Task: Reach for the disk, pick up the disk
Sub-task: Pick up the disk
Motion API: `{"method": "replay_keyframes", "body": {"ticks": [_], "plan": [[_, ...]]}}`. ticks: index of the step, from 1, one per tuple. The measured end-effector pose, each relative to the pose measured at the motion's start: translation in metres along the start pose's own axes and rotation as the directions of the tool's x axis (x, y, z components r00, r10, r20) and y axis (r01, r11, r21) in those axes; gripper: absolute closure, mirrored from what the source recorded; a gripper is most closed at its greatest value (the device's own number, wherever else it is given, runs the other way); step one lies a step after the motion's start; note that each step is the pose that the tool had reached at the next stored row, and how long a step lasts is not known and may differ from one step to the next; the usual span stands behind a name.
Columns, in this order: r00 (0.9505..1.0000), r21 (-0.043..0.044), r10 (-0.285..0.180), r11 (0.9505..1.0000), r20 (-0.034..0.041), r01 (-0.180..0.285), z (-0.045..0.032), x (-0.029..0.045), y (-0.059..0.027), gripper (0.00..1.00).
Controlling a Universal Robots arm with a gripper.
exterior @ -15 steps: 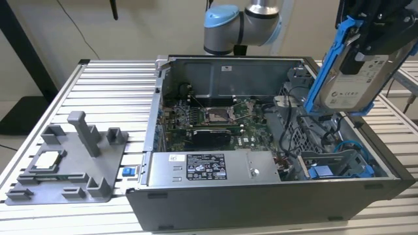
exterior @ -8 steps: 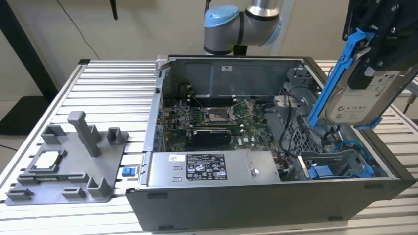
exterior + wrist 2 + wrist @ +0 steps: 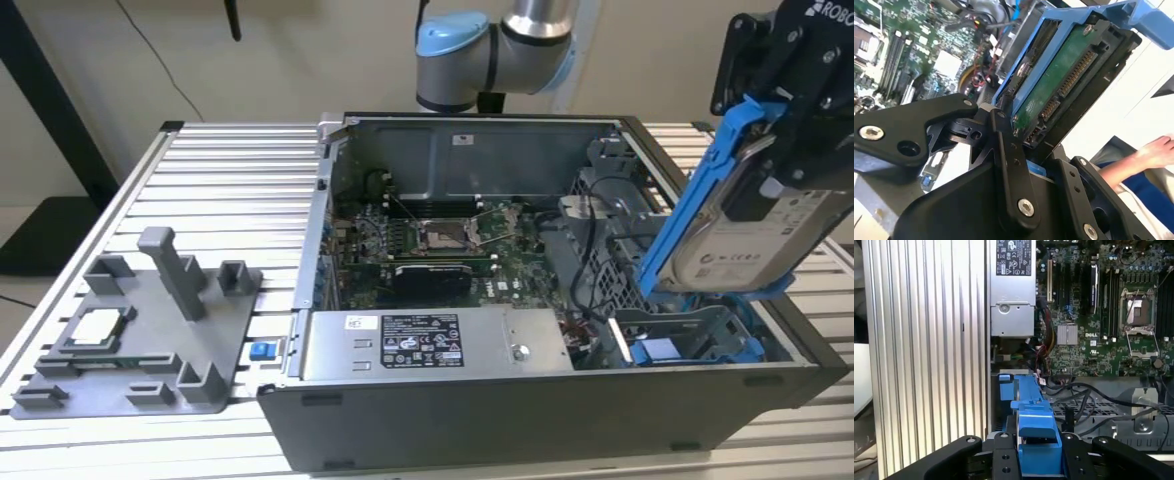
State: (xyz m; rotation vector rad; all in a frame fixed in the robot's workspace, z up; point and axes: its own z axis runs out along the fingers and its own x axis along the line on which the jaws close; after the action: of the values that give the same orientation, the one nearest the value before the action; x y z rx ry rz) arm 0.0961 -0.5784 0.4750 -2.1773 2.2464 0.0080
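Now the hand (image 3: 781, 150) holds the disk (image 3: 747, 235) above the case (image 3: 534, 400).

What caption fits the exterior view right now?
Gripper holds the blue-framed disk tilted above the open computer case.

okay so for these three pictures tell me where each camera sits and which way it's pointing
Exterior view: off the arm, above the table's front, looking down into the open computer case; the arm's elbow and the gripper holding the disk show.
First wrist view: on the wrist, looking down past the jaws at the motherboard.
Second wrist view: on the wrist, looking along the disk's underside; a person's hand shows.
All three share the disk's blue bracket.
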Motion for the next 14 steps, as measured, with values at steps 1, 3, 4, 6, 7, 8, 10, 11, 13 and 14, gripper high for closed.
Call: {"method": "replay_keyframes", "body": {"ticks": [1,3,4,6,7,8,10,11,13,14], "plan": [[1.0000,0.0000,0.000,1.0000,0.0000,0.000,0.0011,0.0036,0.0006,1.00],[1.0000,0.0000,0.000,1.0000,0.0001,0.000,0.0039,0.0085,0.0016,1.00],[1.0000,0.0000,0.000,1.0000,0.0003,0.000,0.0055,0.0095,0.0017,1.00],[1.0000,0.0000,0.000,1.0000,0.0000,0.000,0.0089,0.0111,0.0020,1.00],[1.0000,0.0000,0.000,1.0000,0.0000,0.000,0.0107,0.0112,0.0022,1.00],[1.0000,0.0000,0.000,1.0000,-0.0002,0.000,0.0124,0.0113,0.0023,1.00],[1.0000,0.0000,0.000,1.0000,0.0000,0.000,0.0161,0.0114,0.0023,1.00],[1.0000,0.0000,0.000,1.0000,0.0000,0.000,0.0175,0.0114,0.0024,1.00],[1.0000,0.0000,0.000,1.0000,0.0000,0.000,0.0183,0.0115,0.0024,1.00],[1.0000,0.0000,0.000,1.0000,-0.0001,0.000,0.0182,0.0115,0.0024,1.00]]}}
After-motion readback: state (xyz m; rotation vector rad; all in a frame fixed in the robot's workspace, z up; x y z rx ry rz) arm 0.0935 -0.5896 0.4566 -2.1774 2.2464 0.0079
